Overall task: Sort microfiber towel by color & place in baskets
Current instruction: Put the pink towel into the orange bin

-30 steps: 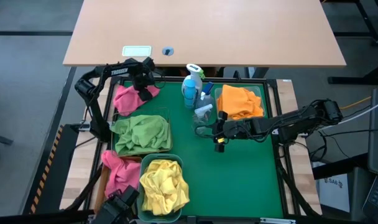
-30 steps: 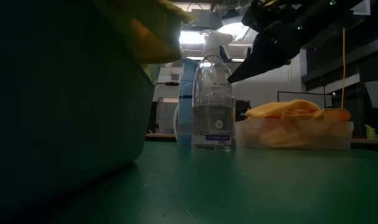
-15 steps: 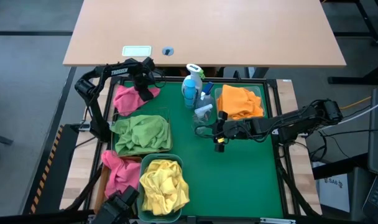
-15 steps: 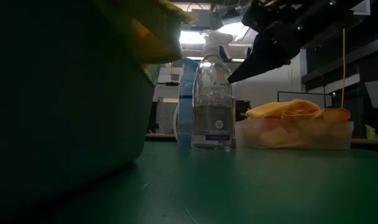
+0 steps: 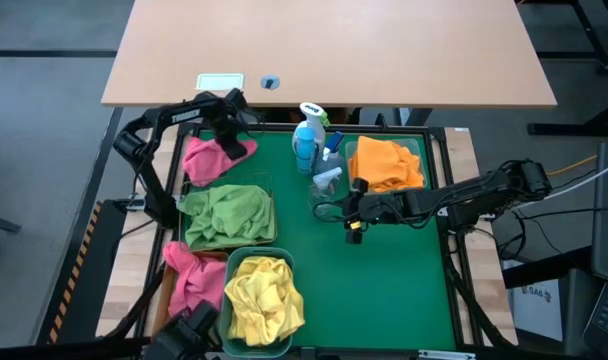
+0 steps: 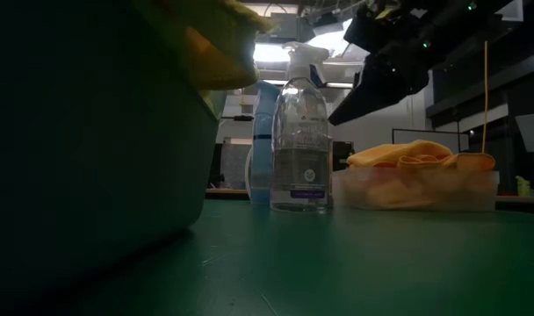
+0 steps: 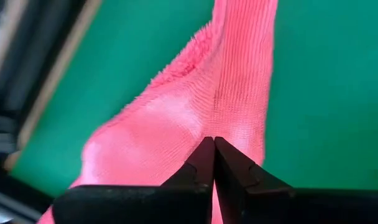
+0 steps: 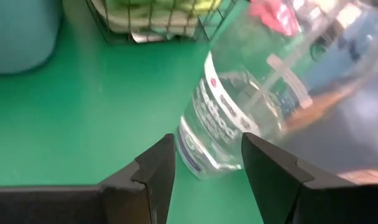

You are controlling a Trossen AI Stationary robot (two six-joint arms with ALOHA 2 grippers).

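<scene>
My left gripper [image 5: 230, 126] is at the tray's far left corner, shut at a loose pink towel [image 5: 208, 158], and its fingers [image 7: 212, 147] are over the towel [image 7: 195, 106] in the left wrist view. A green towel [image 5: 227, 213] fills the wire-mesh basket. A second pink towel [image 5: 188, 276] lies in the amber basket. The teal basket [image 5: 234, 262] holds a yellow towel [image 5: 264, 300]. An orange towel [image 5: 385, 163] is in the clear basket [image 6: 416, 189]. My right gripper [image 5: 352, 222] hovers open mid-tray, beside a clear spray bottle [image 8: 229, 118]. My left gripper points down at the loose pink towel's right end, its two fingertips shut. Whether any cloth is between them, one layer or several, I cannot tell. The cloth runs away from the fingers, and its larger part [image 5: 202, 165] lies at the tray's far left corner.
A blue spray bottle [image 5: 306, 135] and the clear spray bottle [image 5: 326, 182] stand between the pink towel and the clear basket. The green tray [image 5: 384, 290] has open room on its near right. A wooden table [image 5: 329, 50] stands beyond the tray.
My left gripper has moved a little toward the far edge, and has just shut at the pink towel's end. In the low view my right gripper has shifted slightly.
</scene>
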